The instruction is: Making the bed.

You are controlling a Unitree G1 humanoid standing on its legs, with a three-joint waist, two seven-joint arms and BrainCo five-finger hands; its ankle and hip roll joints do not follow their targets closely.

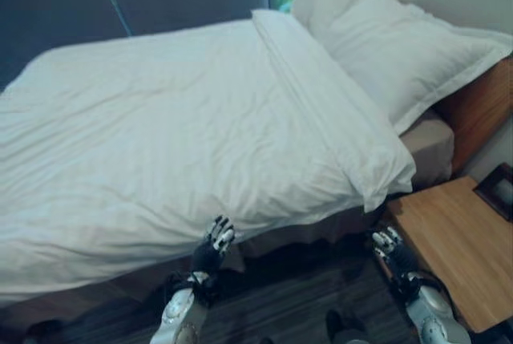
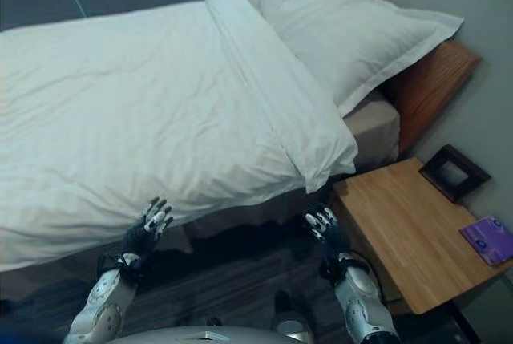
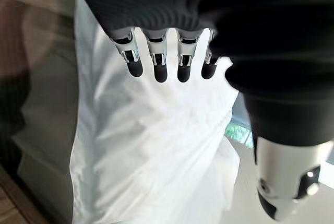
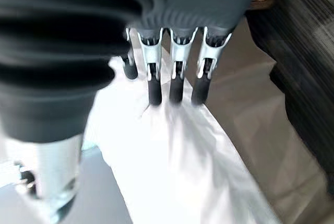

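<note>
Both hands kept low, fingers spread, nothing held: left hand (image 1: 215,241) | right hand (image 1: 391,246) | white duvet (image 1: 176,127) laid across bed (pillows (image 1: 393,43) upper right) | nightstand (image 2: 409,228) lower right

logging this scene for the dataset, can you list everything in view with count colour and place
duvet: 1, white, spread over the bed, top edge folded back near the pillows
pillows: 2, white, at the head of the bed
mattress: 1, beige, bare strip showing below the pillows
headboard: 1, brown wood, behind the pillows
nightstand: 1, light wood, beside the bed
frame: 1, dark, on the nightstand's far side
booklet: 1, purple, near the nightstand's edge
left robot hand: 1, open, at the duvet's hanging edge
right robot hand: 1, open, below the duvet's corner
</note>
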